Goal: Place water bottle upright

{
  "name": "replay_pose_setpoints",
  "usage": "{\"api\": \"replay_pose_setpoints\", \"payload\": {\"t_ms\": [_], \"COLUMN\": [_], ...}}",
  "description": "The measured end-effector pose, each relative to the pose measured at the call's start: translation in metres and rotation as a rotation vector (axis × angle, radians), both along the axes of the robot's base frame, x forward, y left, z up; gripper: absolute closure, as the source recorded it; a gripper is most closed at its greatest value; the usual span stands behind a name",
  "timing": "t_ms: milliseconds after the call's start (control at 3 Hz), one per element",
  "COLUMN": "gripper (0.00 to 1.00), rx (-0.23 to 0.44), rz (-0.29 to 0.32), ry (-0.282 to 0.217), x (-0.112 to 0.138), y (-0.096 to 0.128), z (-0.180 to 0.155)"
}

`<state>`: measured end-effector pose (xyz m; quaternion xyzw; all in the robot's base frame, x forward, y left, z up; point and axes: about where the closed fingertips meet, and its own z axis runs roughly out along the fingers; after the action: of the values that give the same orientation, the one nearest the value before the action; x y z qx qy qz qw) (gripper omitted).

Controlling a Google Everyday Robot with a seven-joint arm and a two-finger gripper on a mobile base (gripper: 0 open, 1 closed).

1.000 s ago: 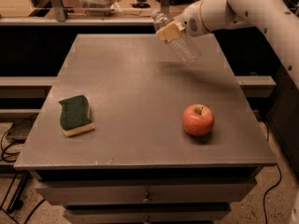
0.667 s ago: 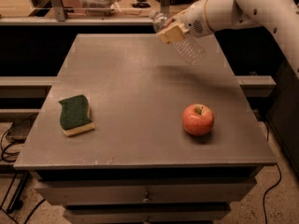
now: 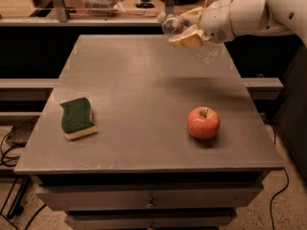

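Note:
The water bottle [image 3: 173, 26] is a small clear crinkled plastic bottle. It is held tilted in the air above the far right part of the grey table [image 3: 144, 85], its white cap pointing up and to the left. My gripper [image 3: 188, 28] comes in from the right on a white arm and is shut on the water bottle around its middle. The bottle's lower end [image 3: 207, 51] pokes out below and to the right of the fingers. It does not touch the table.
A red apple [image 3: 203, 122] sits on the table's near right part. A green and yellow sponge [image 3: 76, 118] lies at the near left. A counter with several items runs behind the table. Drawers sit under the tabletop.
The gripper with the bottle has risen slightly, and the bottle has tipped closer to level. The apple and sponge have not moved.

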<state>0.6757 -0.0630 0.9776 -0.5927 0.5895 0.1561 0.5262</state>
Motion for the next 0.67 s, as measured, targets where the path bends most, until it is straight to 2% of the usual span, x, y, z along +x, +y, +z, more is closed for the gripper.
{"api": "replay_pose_setpoints", "payload": {"t_ms": [333,667], "gripper": [1.00,1.00], "rx": [0.001,0.062], "rz": [0.014,0.009], "ry": [-0.028,-0.037], "x": [0.0000,0.0003], "y": [0.0004,-0.0041], "z": [-0.0014,-0.0048]}}
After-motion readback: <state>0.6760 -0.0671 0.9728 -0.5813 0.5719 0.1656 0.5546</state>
